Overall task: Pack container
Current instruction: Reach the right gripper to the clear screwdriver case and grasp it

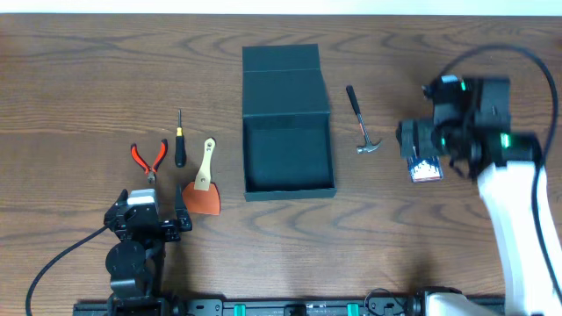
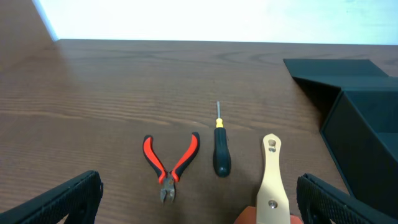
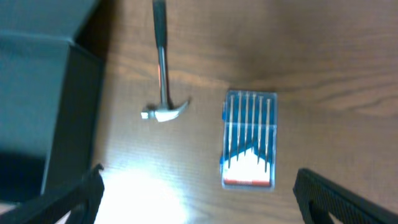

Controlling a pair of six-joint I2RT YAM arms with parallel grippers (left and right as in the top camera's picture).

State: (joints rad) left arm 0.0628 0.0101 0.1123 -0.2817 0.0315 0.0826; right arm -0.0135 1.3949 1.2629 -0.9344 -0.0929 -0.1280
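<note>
Container [image 1: 288, 154], dark teal-green rectangular rigid matte box, hinged flap lid open, mid brown wooden desk [image 1: 88, 70]. Probably light, stiff; take by side walls. Left gripper [image 2: 202, 199], right gripper [image 3: 199, 193]: both spread wide, empty.

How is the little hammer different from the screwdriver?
The hammer lies right of the container; the screwdriver lies left of it. The hammer ends in a silvery claw head; the screwdriver ends in a thin tip, with a yellow collar. Both have dark handles and lie flat on the table, outside the container.
</note>
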